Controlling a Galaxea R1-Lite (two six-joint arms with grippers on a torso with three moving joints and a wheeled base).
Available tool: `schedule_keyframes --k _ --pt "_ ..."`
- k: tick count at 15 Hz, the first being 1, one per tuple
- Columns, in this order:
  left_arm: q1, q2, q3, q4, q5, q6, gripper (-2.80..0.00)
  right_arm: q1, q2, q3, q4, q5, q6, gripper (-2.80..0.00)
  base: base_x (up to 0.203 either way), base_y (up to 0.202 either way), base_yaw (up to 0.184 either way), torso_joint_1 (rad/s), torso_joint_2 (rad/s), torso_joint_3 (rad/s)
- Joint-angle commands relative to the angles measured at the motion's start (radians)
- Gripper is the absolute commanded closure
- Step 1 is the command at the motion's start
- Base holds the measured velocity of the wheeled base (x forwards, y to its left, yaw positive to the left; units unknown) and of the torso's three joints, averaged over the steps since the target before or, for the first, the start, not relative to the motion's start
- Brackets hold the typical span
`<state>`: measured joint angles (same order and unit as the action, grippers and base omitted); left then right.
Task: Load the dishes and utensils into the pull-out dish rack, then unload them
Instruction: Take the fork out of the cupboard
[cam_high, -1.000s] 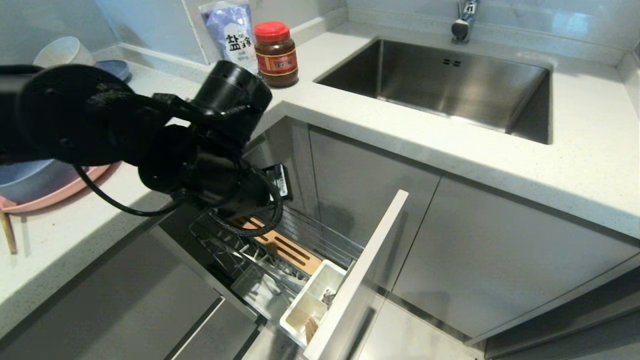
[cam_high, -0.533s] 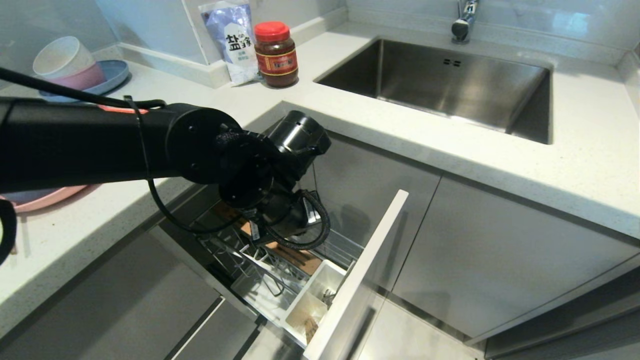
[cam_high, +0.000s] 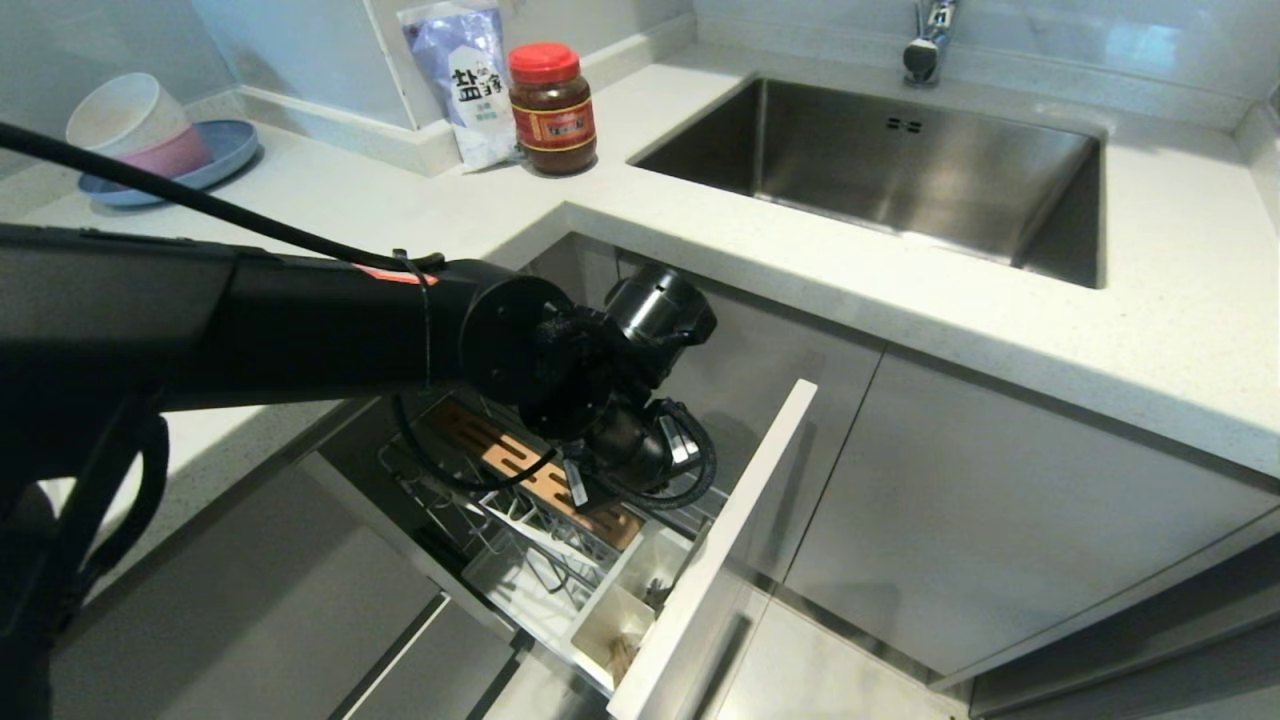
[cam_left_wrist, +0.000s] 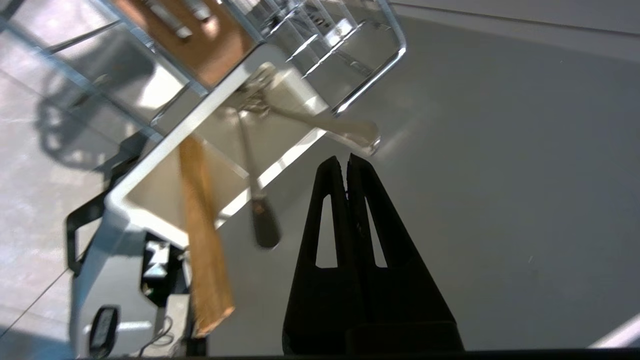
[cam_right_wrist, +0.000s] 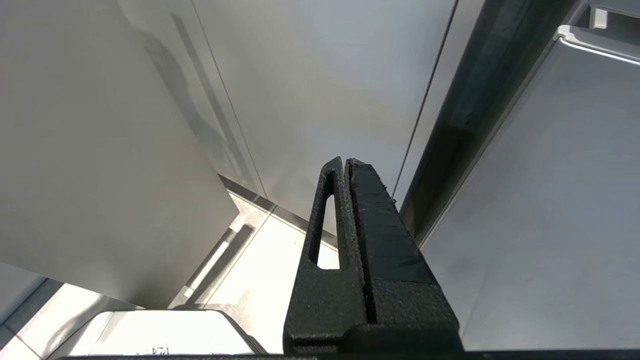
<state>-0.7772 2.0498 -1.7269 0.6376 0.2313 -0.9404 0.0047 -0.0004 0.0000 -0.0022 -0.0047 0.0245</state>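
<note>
The pull-out dish rack (cam_high: 520, 545) stands drawn out below the counter, with its wooden board (cam_high: 500, 455), white cutlery cup (cam_high: 628, 612) and grey front panel (cam_high: 725, 540). My left arm (cam_high: 520, 350) reaches in from the left, its wrist low over the rack. In the left wrist view the left gripper (cam_left_wrist: 346, 159) is shut and empty, close beside the cup (cam_left_wrist: 165, 200). The chopsticks (cam_left_wrist: 202, 240) and the spoon (cam_left_wrist: 257, 200) stand in that cup. Some dishes are hidden behind my left arm. My right gripper (cam_right_wrist: 345, 161) is shut and parked by the cabinet fronts.
Cream and pink bowls stacked on a blue plate (cam_high: 150, 140) sit at the counter's back left. A salt bag (cam_high: 465, 70) and a red-lidded jar (cam_high: 552, 110) stand near the steel sink (cam_high: 880, 160) with its tap (cam_high: 925, 45).
My left arm has swung right and down, further over the open rack. It now covers the pink plate and blue bowl seen earlier.
</note>
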Motion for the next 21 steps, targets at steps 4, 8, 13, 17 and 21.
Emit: schedule_keyframes --k 4,8,13,17,21 --pt "0.0 0.067 -0.009 -0.007 -0.029 -0.006 -2.8 0.0 -0.004 0.002 0.0 0.0 0.0 0.0 0.0 0.0 0.0 0.0 0.0 0.0" --pt "-0.008 0.091 -0.016 -0.006 -0.084 -0.033 -2.8 0.001 -0.004 0.002 0.001 0.0 0.0 0.0 0.0 0.0 0.0 0.0 0.0 0.0" --pt "-0.008 0.126 -0.03 -0.006 -0.095 -0.055 -2.8 0.001 -0.004 0.002 -0.001 0.0 0.0 0.0 0.0 0.0 0.0 0.0 0.0 0.0" --pt "-0.008 0.154 -0.032 -0.006 -0.095 -0.057 -2.8 0.0 -0.004 0.002 0.0 0.0 0.0 0.0 0.0 0.0 0.0 0.0 0.0 0.0" --pt "-0.007 0.185 -0.041 -0.006 -0.095 -0.058 -2.8 0.001 -0.004 0.002 0.0 0.0 0.0 0.0 0.0 0.0 0.0 0.0 0.0 0.0"
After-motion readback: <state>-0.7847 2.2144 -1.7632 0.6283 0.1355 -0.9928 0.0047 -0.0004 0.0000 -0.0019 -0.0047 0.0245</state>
